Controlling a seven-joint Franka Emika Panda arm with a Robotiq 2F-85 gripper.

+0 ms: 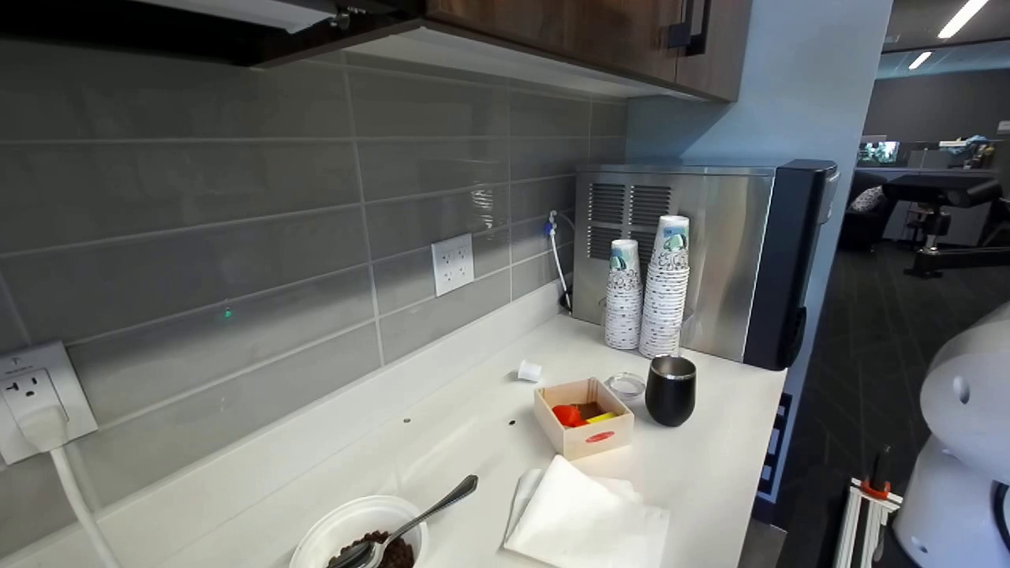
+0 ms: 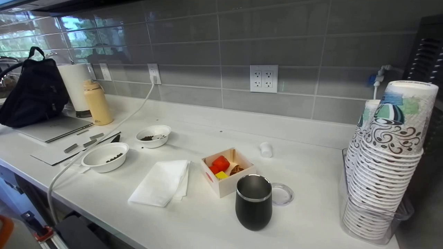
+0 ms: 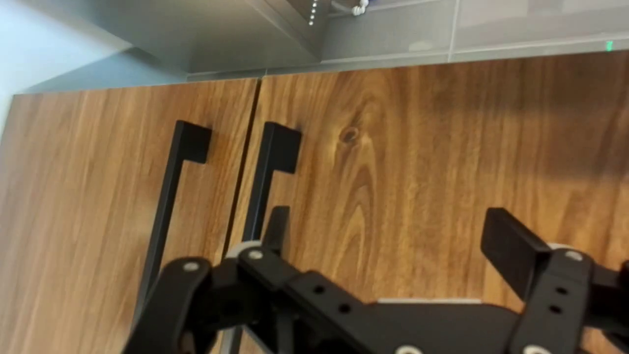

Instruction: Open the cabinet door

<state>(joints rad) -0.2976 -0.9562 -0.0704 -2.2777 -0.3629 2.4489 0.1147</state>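
The cabinet door is a brown wood panel that fills the middle and right of the wrist view. It also shows at the top of an exterior view, closed. Its black bar handle stands near its left edge in the wrist view. A neighbouring door with a similar black handle lies left of the thin gap. My gripper is open, with nothing between its fingers. Its left finger overlaps the lower part of the handle in the picture; the right finger is over bare wood. I cannot tell the distance to the door.
Below the cabinet, the white counter holds a black tumbler, a wooden box, napkins and bowls. Paper cup stacks stand by a steel appliance. The white arm is at the right edge.
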